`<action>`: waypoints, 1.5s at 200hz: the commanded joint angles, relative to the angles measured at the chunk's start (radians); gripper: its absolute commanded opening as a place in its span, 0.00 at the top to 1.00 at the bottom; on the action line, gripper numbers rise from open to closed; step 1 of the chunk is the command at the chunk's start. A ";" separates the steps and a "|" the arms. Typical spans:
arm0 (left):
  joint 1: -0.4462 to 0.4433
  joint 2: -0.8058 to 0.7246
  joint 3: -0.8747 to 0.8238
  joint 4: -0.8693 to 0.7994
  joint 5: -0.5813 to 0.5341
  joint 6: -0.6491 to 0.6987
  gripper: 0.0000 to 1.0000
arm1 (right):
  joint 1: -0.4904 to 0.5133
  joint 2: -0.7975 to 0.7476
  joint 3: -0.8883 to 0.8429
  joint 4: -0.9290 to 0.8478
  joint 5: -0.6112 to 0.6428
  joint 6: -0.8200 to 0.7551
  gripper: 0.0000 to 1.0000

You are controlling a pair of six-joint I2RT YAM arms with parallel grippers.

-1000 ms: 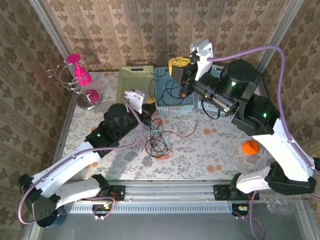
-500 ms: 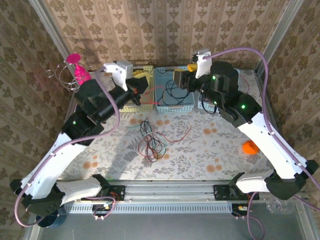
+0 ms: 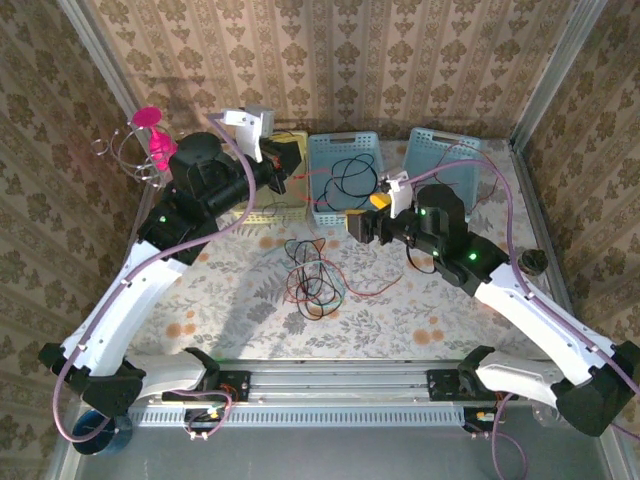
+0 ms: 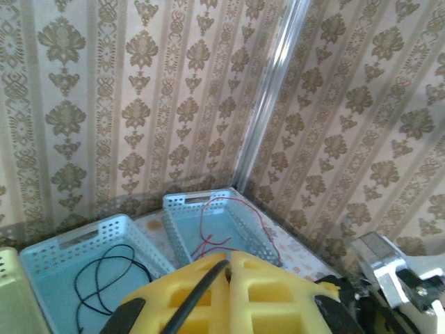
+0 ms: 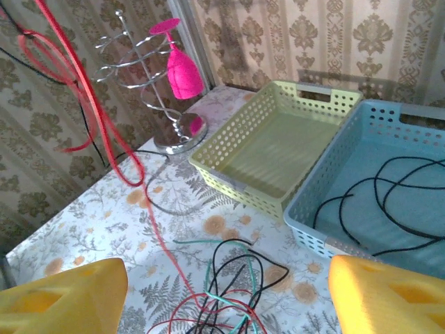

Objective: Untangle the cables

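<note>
**Entry: cables (image 3: 308,278), red, black and one teal-green**

- Location: lay in a loose tangle on the flowered table (image 3: 220,300), on the near side of the middle blue basket (image 3: 348,213), close to its near wall but apart from it.
- Axis: the tangle's long axis ran from the basket's near wall toward the arm bases. One red tail trailed off to the right.
- Red strand (image 5: 104,139): rose out of the tangle and climbed up and to the left of the basket.
- Black cable (image 3: 345,178): lay coiled inside the basket, separate from the tangle.
- Red cable (image 4: 215,229): lay in the second blue basket (image 3: 445,135), just right of the landmark.
- Left gripper (image 3: 283,165): was raised at the basket's left side, over the pale green basket (image 3: 262,212). Its yellow pads (image 4: 268,299) were pressed together, pinching a strand of the cables that showed dark in the seam between them.
- Right gripper (image 3: 360,226): was held well above the table, by the basket's near right corner as seen from above, pointing left toward the tangle. Its fingers (image 5: 62,292) were spread wide with nothing between them.
- Wire stand (image 3: 150,150): carried pink pieces and stood well left of the basket.
</note>
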 commanded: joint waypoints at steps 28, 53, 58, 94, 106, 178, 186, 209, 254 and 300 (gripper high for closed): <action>0.014 -0.027 -0.024 0.036 0.082 -0.073 1.00 | -0.007 0.135 0.127 0.111 -0.230 -0.029 0.20; 0.017 -0.038 -0.037 0.036 0.084 -0.081 1.00 | -0.004 0.216 0.192 0.131 -0.254 -0.012 0.25; 0.017 -0.040 -0.039 0.036 0.083 -0.081 1.00 | -0.004 0.230 0.205 0.129 -0.254 -0.010 0.33; 0.033 -0.076 -0.079 0.033 0.041 -0.062 1.00 | -0.005 0.232 0.146 0.134 -0.168 0.067 1.00; 0.054 -0.093 -0.095 0.035 0.024 -0.061 1.00 | -0.007 0.215 0.069 0.121 -0.066 0.087 1.00; 0.248 -0.125 -0.037 0.040 0.101 -0.118 1.00 | -0.128 0.179 -0.290 0.009 0.090 0.263 1.00; 0.256 -0.121 -0.029 0.042 0.114 -0.126 1.00 | -0.126 0.194 -0.299 -0.002 0.087 0.272 1.00; 0.260 -0.104 -0.016 0.048 0.144 -0.147 1.00 | -0.126 0.241 -0.265 -0.092 0.058 0.241 0.68; 0.261 -0.064 -0.023 0.084 0.191 -0.195 1.00 | -0.096 0.045 -0.225 -0.227 0.152 0.223 0.35; 0.271 0.183 0.199 0.019 0.281 -0.190 1.00 | -0.099 -0.076 -0.222 -0.300 0.130 0.272 0.31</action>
